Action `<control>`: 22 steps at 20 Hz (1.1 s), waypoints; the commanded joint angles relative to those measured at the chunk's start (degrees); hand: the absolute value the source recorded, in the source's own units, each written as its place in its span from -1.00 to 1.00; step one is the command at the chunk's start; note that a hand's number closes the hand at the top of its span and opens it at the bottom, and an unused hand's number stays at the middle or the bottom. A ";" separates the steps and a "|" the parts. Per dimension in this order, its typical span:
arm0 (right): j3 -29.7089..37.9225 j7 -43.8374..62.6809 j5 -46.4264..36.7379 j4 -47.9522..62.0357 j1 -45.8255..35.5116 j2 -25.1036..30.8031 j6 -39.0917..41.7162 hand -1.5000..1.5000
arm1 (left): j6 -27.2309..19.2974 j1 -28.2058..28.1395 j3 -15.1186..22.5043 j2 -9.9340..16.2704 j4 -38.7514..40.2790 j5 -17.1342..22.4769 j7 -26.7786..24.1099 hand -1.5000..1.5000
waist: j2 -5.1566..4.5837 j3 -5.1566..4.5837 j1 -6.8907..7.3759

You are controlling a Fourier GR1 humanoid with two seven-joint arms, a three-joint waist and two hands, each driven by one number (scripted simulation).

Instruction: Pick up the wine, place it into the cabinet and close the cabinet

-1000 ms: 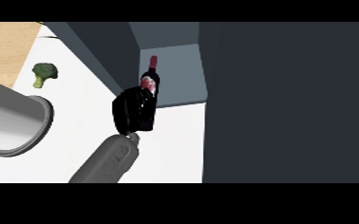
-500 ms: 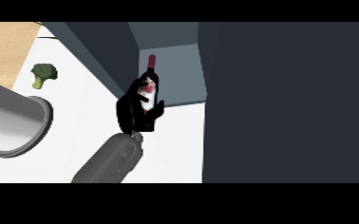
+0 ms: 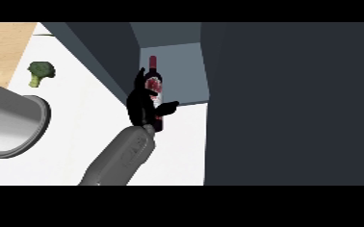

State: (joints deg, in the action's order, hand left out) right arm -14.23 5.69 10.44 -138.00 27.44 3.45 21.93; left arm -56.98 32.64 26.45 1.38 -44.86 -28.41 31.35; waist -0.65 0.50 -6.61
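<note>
A dark wine bottle (image 3: 152, 77) with a red cap and red-and-white label stands at the mouth of the open cabinet (image 3: 177, 72). Its neck shows against the cabinet's pale inside and its base (image 3: 156, 122) against the white counter. My left hand (image 3: 140, 107) is at the bottle's left side and middle. Its fingers (image 3: 141, 74) point up beside the label and its thumb (image 3: 169, 107) sticks out to the right across the bottle. The fingers look spread rather than curled. My right hand does not show.
The cabinet's dark open door (image 3: 284, 101) fills the right half of the view. A broccoli floret (image 3: 40, 71) lies on the white counter (image 3: 78, 106) at the left. A grey pot (image 3: 18, 125) sits at the left edge, near my forearm (image 3: 117, 158).
The bottle has shifted a little, its base swinging to the right. My left hand has slid a little up along it, and its fingers and thumb have spread apart.
</note>
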 commanded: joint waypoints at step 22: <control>-0.10 4.07 3.69 -8.65 4.29 0.63 -2.17 -1.00 | 4.86 10.12 -7.43 -1.38 -6.65 32.57 -40.31 -1.00 | 0.01 -0.69 3.08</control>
State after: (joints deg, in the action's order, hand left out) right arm -13.75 6.51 11.15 -138.70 28.97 3.80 20.79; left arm -54.51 45.52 19.40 0.02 -48.49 -2.67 -1.27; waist -0.97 -0.19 -4.35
